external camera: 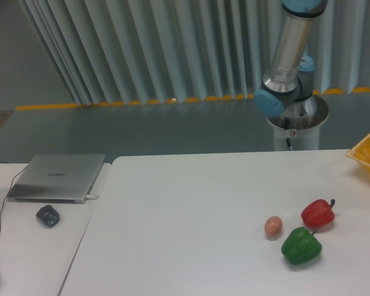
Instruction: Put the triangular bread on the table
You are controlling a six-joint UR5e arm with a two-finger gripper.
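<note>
Since our gripper and the triangular bread sit out of view, we risk dropping it onto the egg beside the peppers.

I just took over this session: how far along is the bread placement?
Nothing looks done. No triangular bread lies on the table, which holds only an egg, a red pepper and a green pepper. No bread shows on the visible corner of the yellow tray at the right edge. In hand: only the arm shows; its gripper is out of frame. Left: the bread has yet to reach the table.
</note>
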